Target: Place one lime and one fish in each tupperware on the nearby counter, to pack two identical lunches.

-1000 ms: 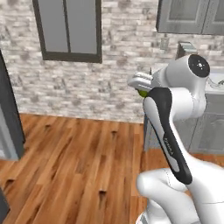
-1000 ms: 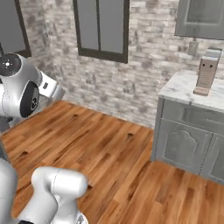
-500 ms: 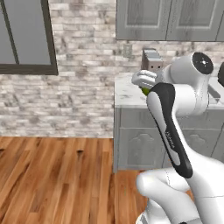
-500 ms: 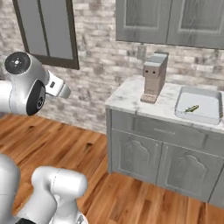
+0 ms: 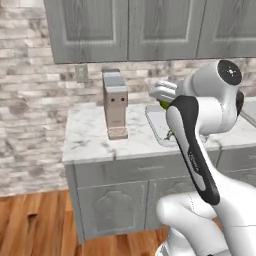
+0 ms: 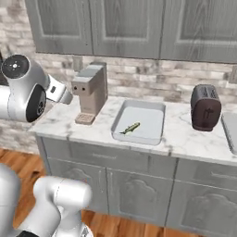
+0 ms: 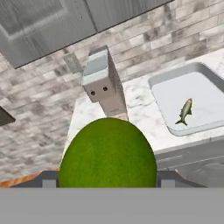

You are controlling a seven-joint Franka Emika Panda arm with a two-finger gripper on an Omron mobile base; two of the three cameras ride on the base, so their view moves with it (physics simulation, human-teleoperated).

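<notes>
Right of the coffee machine (image 5: 115,105), left base view: records the tupperware (image 5: 156,120) on the counter (image 5: 90,137), half hidden behind the arm. Finds the gripper (image 5: 162,96) raised, with a sliver of green lime (image 5: 164,104) under it. Cannot judge depth or grip from this side.

Right base view: places the gripper (image 6: 62,95) left of the coffee machine (image 6: 90,92), off the counter's end and well apart from the tupperware (image 6: 143,115). Notes one fish (image 6: 130,128) lying in that tray near the side facing the machine, and no lime beside it. Notes a toaster (image 6: 205,107) further right of the machine, and beyond it the edge of a second tupperware (image 6: 231,132), contents not visible.

Hand view: confirms the fingers pinching the lime (image 7: 107,153) at its widest part, close under the camera. Looks past it to the coffee machine (image 7: 103,83) and, to the machine's right, the tray with the fish (image 7: 185,111).

Risks, as judged:
- Stands the machine between gripper and tray; risks a knock on a low, direct sweep.
- Holds a smooth round fruit on two small pads; risks a slip during a fast swing.
- Offers only a low rim; risks a bounce or roll onto the counter if released from height.
- Risks landing on the fish if released at the tray's machine side.
</notes>
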